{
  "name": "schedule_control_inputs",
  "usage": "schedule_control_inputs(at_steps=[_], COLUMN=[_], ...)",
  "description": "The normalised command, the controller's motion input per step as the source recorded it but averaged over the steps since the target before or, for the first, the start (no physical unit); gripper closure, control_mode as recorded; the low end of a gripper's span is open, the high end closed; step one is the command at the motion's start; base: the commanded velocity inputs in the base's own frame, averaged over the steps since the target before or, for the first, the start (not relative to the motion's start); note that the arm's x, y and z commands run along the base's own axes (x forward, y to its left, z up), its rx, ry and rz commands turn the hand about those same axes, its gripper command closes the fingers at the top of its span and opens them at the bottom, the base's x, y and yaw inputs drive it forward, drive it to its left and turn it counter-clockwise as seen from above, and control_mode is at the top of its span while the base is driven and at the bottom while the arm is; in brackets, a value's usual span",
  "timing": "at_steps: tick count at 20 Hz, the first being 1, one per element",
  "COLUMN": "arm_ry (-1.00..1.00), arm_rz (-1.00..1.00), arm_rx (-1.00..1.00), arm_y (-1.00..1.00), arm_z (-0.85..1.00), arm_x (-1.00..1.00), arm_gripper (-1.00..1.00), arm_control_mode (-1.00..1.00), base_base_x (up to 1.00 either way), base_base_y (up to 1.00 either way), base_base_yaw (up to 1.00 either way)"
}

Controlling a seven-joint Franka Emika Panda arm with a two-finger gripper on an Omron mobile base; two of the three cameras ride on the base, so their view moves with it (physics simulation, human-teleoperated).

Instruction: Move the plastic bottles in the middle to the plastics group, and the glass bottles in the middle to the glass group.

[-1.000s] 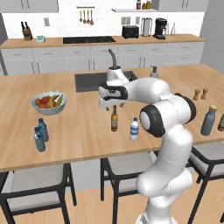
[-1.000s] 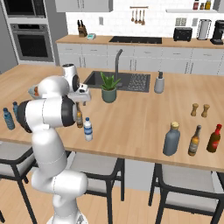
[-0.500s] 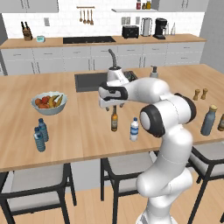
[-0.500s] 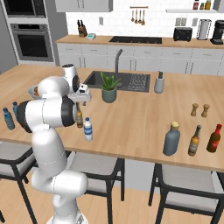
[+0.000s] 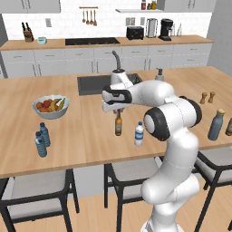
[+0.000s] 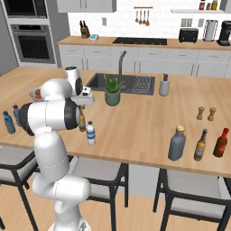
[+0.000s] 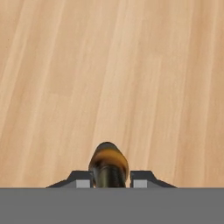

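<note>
Slim amber-brown bottle [image 5: 118,124] standing upright on a wooden kitchen island, its neck between the robot's gripper [image 5: 118,110] fingers.

From the hand camera, the bottle's [image 7: 108,165] top sits centred between the two fingertips [image 7: 80,179], which flank it closely on either side; whether they actually press on it cannot be told. The gripper reaches down from directly above. Just beside the amber bottle, toward the island's [image 5: 90,136] near edge, stands the blue-capped water bottle [image 5: 139,134]. Two blue-capped plastic bottles [image 5: 41,140] stand well apart to the left, near a fruit bowl [image 5: 50,106]. Far right stand a grey-blue bottle [image 6: 177,143] and dark brown bottle [image 6: 200,145].
</note>
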Motion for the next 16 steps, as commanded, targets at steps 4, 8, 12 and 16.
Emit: schedule_control_inputs(at_steps=[4, 8, 12, 16], arm_ry=[-0.1, -0.18, -0.1, -0.01], arm_rz=[0.03, 0.02, 0.0, -0.03], arm_rx=[0.0, 0.0, 0.0, 0.0], arm_y=[0.0, -0.07, -0.5, -0.69], arm_z=[0.0, 0.24, 0.29, 0.3], arm_x=[-0.01, -0.01, 0.11, 0.03], arm_gripper=[1.0, 1.0, 1.0, 1.0], arm_control_mode=[-1.0, -1.0, -1.0, -1.0], base_base_x=[0.0, 0.0, 0.0, 0.0], base_base_y=[0.0, 0.0, 0.0, 0.0], base_base_yaw=[0.0, 0.0, 0.0, 0.0])
